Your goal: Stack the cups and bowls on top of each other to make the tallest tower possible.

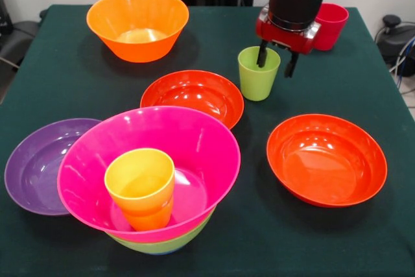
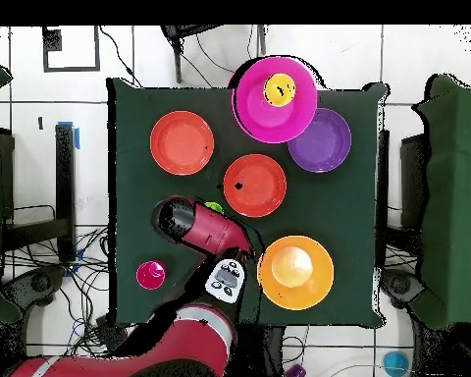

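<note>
The red and black gripper hangs directly over the small lime green plastic cup, which stands upright just behind the nearer shallow red-orange bowl, toward the table's far right corner. Its fingers are spread, one dipping inside the rim, the other outside: astride the wall, not yet clamped, I judge.

Yellow-orange cup in magenta bowl; lime cup; purple bowl; dark green table
</note>
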